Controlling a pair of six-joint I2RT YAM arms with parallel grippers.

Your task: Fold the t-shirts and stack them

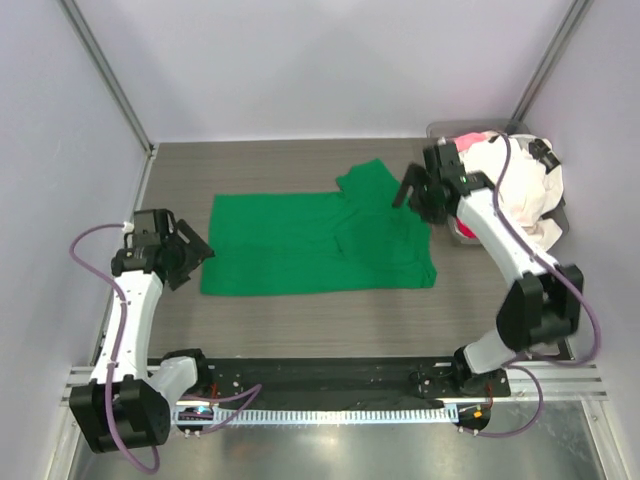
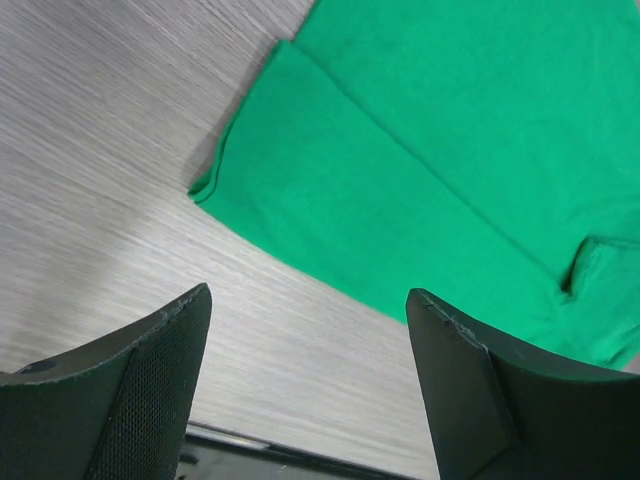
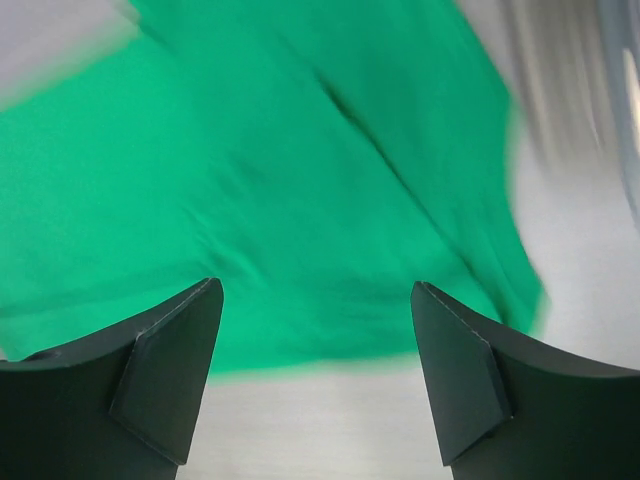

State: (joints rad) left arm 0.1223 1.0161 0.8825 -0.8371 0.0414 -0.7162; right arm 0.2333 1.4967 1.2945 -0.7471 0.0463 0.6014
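Note:
A bright green t-shirt [image 1: 315, 245] lies partly folded and flat in the middle of the table, one sleeve sticking up at its far edge. In the left wrist view the green t-shirt [image 2: 450, 150] fills the upper right, its corner on the wood. The right wrist view is blurred and shows the green t-shirt [image 3: 280, 180] spread below. My left gripper [image 1: 190, 255] hovers open just off the shirt's left edge, holding nothing. At the shirt's far right corner my right gripper [image 1: 412, 190] is open and empty. White, pink and red t-shirts [image 1: 515, 185] are heaped at the right.
A clear plastic bin [image 1: 450, 130] at the back right holds the heap of shirts. Grey walls with metal posts close in the table on three sides. A black rail [image 1: 330, 375] with the arm bases runs along the near edge.

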